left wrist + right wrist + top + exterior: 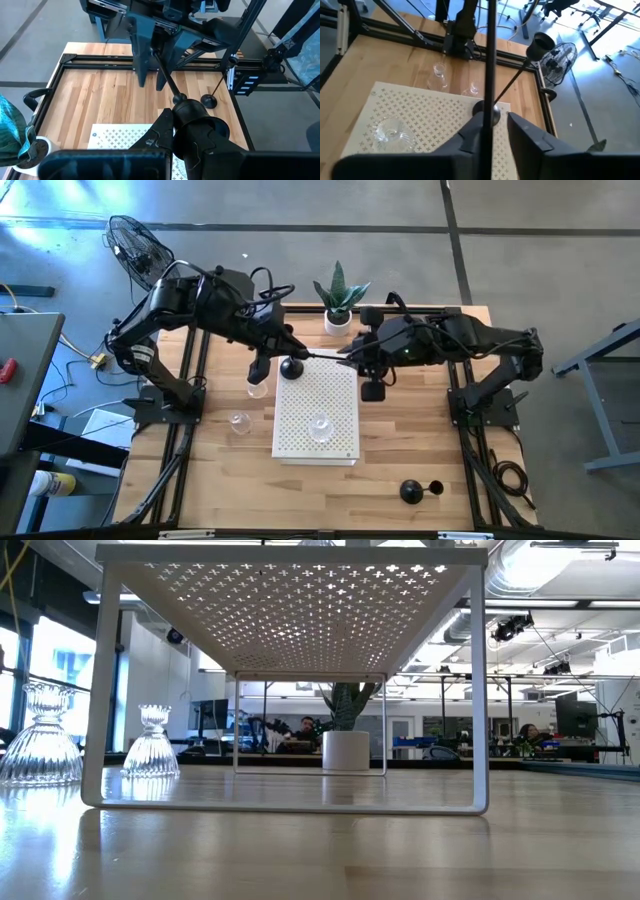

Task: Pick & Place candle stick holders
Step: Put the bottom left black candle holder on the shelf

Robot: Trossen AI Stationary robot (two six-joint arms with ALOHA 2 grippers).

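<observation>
My left gripper (170, 122) is shut on a black candle stick holder at its cup end (292, 367), above the white rack's far left corner. The holder's thin stem (165, 75) runs toward my right gripper (495, 122), which is open with a finger on each side of the stem (489, 60). I cannot tell whether either finger touches it. In the right wrist view a black cup (540, 45) also shows on a thin slanted stem; I cannot tell which holder it belongs to. Another black holder (412, 492) stands on its base at the near right. A clear glass one (320, 425) stands on the rack. My left gripper holds the black holder by its cup end (192, 117). Both fingers show at the cup, closed on its wall. The fingers come from the table's left, slanting down. The holder is lifted clear of the rack, its stem pointing toward the table's right.
The white perforated rack (300, 445) stands on thin legs mid-table. Two glass holders (257, 387) (238, 422) stand on the wood to its left, and they also show in the low view (40, 740) (150, 745). A green plant in a white pot (340, 300) stands at the far edge.
</observation>
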